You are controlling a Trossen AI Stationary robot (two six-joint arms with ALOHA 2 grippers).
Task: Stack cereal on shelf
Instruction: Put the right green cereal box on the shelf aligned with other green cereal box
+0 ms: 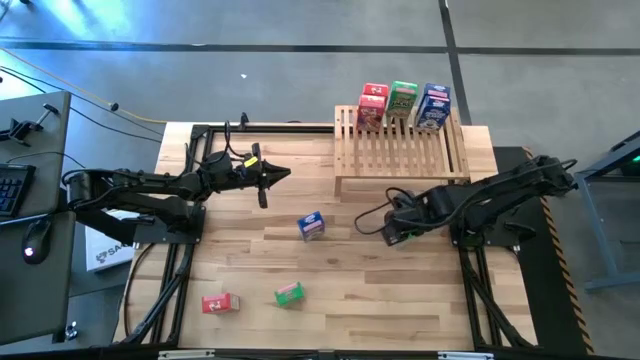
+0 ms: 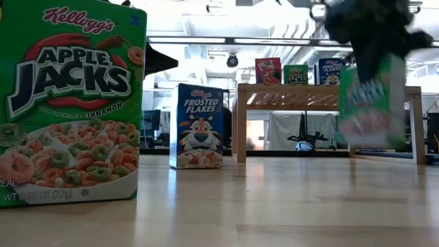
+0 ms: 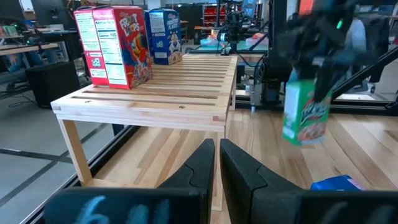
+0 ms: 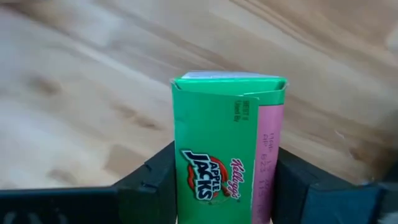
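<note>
Green Apple Jacks box (image 4: 227, 146) pinched between the right gripper (image 1: 392, 232) fingers, lifted clear of the worktop (image 1: 400, 300), just off the shelf's (image 1: 400, 150) front edge. On the shelf's far edge: red, green and blue boxes standing in a row. On the worktop: blue box (image 1: 311, 226) mid-table; red (image 1: 220, 303) and green (image 1: 289, 294) near the front edge. Left gripper (image 1: 275, 175) fingers pressed together, empty, toward the left far corner.
</note>
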